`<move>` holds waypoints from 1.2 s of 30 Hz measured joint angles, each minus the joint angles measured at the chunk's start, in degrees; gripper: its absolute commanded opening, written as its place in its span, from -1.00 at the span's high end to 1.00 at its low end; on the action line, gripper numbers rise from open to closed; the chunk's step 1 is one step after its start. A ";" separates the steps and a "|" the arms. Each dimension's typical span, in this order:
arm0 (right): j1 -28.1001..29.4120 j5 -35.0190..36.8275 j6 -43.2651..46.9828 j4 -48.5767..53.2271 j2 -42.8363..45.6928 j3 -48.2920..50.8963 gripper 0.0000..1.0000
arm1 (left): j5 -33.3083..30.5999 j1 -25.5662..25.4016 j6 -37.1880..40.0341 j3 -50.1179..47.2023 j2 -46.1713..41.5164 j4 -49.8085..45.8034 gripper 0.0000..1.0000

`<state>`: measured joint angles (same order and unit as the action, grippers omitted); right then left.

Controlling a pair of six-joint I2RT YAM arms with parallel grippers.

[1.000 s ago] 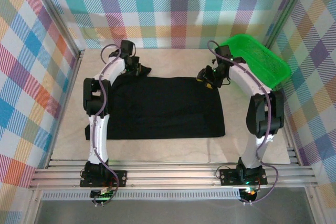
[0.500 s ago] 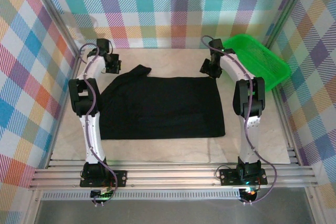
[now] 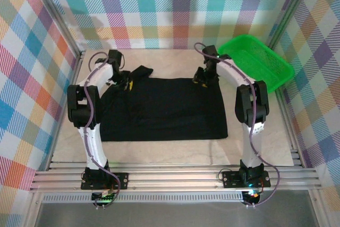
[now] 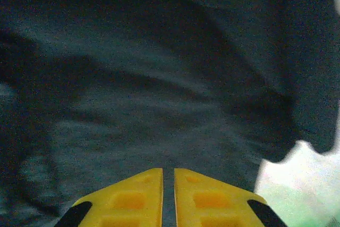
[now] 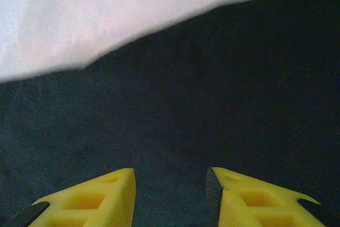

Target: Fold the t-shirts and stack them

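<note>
The black t-shirt [image 3: 164, 107] lies spread flat on the table, with a bunched sleeve [image 3: 142, 70] sticking out at its far left. My left gripper [image 3: 126, 84] sits low over the shirt's far left corner. In the left wrist view that gripper [image 4: 168, 169] is shut, with just a thin slit between its yellow fingers [image 4: 133, 195] and wrinkled black cloth [image 4: 159, 78] beneath. My right gripper [image 3: 200, 80] hangs over the shirt's far edge toward the right. The right wrist view shows it [image 5: 170, 171] open, smooth black cloth [image 5: 212, 94] under the gap.
A green mesh basket [image 3: 257, 59] stands at the far right corner. Pale bare table [image 3: 170, 59] runs behind the shirt and along its front [image 3: 159, 152]. Plaid walls close in the left, back and right sides.
Both arms pulled back from the shirt's far edge, then came down onto it again. The left gripper let go of the sleeve, which now lies bunched at the far left.
</note>
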<state>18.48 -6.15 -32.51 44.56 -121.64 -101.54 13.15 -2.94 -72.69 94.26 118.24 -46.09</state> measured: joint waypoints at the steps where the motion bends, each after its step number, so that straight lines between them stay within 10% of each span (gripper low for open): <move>1: 0.68 -0.87 -0.02 -0.48 0.81 1.84 0.18 | -0.70 0.57 0.52 -2.10 -0.37 -0.13 0.83; 20: 8.41 -8.85 -4.42 -2.73 -3.34 7.15 0.18 | -7.93 12.02 13.99 -8.70 -0.44 -0.57 0.80; 36: 4.42 -9.66 -5.27 -4.26 -4.00 -3.78 -0.09 | -6.60 2.91 5.22 15.02 4.35 -0.13 -0.34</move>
<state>22.90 -15.81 -37.78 40.29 -125.64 -105.32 6.55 -0.03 -67.46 109.27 122.58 -46.22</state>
